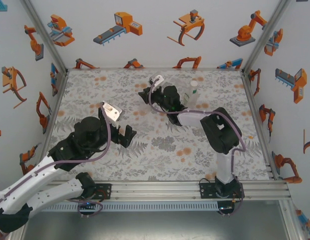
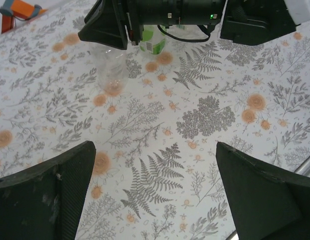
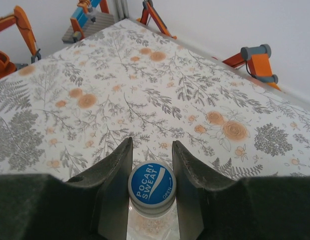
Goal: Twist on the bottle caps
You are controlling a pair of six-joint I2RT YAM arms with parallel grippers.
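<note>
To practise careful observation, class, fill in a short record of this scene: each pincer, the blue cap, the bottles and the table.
left pincer: open, holding nothing, above the table
right pincer: shut on the blue cap
blue cap: on the neck of the clear bottle, lettering facing up
clear bottle: upright under the right pincer
labelled bottle: upright, green band, beside the right arm, not held
table: grey and orange floral pattern
</note>
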